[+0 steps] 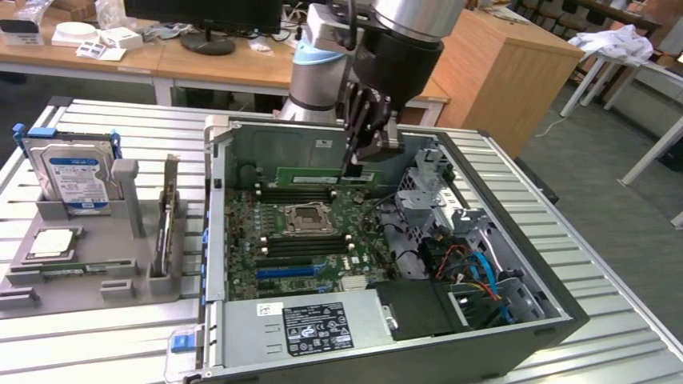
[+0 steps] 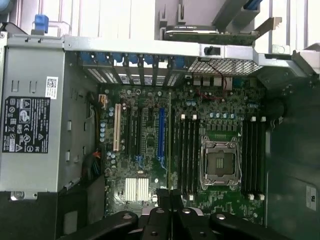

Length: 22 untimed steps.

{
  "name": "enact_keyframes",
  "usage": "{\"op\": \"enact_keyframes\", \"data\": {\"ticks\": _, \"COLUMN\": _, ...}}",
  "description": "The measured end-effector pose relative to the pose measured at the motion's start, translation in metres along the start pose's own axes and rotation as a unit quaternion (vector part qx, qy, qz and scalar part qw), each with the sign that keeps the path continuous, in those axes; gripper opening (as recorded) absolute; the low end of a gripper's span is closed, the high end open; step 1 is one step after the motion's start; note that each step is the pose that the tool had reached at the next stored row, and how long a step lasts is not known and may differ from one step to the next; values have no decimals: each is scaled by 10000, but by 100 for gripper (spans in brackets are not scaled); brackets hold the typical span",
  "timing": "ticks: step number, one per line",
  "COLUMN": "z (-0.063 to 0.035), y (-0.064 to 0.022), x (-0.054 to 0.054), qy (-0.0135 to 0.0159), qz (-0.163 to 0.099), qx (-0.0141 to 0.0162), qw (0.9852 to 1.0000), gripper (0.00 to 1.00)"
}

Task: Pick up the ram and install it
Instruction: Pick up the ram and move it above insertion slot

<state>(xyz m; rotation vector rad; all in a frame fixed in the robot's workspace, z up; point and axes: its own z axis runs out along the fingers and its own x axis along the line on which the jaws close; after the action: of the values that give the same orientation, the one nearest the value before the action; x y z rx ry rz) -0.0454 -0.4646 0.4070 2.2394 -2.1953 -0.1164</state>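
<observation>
In the exterior view my gripper (image 1: 364, 164) hangs inside the open computer case (image 1: 219, 240), shut on the ram (image 1: 315, 174). The ram is a long green stick held level, just above the black memory slots (image 1: 304, 193) on the far side of the CPU socket (image 1: 309, 216). In the wrist view the ram (image 2: 170, 145) appears edge-on as a thin line running out from between my gripper's (image 2: 170, 212) fingers, over the motherboard between the blue expansion slot (image 2: 161, 132) and a bank of memory slots (image 2: 186, 150).
More black memory slots (image 1: 304, 245) lie on the near side of the socket. A power supply (image 1: 309, 324) and cabled drive bays (image 1: 475, 272) take up the case's near side and the exterior view's right. A grey holder (image 1: 75, 264) at the exterior view's left carries a hard drive (image 1: 73, 172) and an upright card (image 1: 168, 216).
</observation>
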Motion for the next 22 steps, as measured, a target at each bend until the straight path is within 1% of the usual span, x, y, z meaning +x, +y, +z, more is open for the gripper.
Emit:
{"op": "enact_keyframes", "data": {"ticks": 2, "z": -2, "y": -34, "x": 1, "qy": 1, "qz": -1, "qx": 0, "qw": 10000, "gripper": 12}}
{"op": "enact_keyframes", "data": {"ticks": 8, "z": -1, "y": -36, "x": -5, "qy": 0, "qz": 0, "qx": 0, "qw": 10000, "gripper": 12}}
{"op": "enact_keyframes", "data": {"ticks": 16, "z": 19, "y": -40, "x": -146, "qy": -8, "qz": -1, "qx": 0, "qw": 10000, "gripper": 12}}
{"op": "enact_keyframes", "data": {"ticks": 22, "z": 38, "y": -43, "x": -270, "qy": -33, "qz": -2, "qx": 1, "qw": 10000, "gripper": 12}}
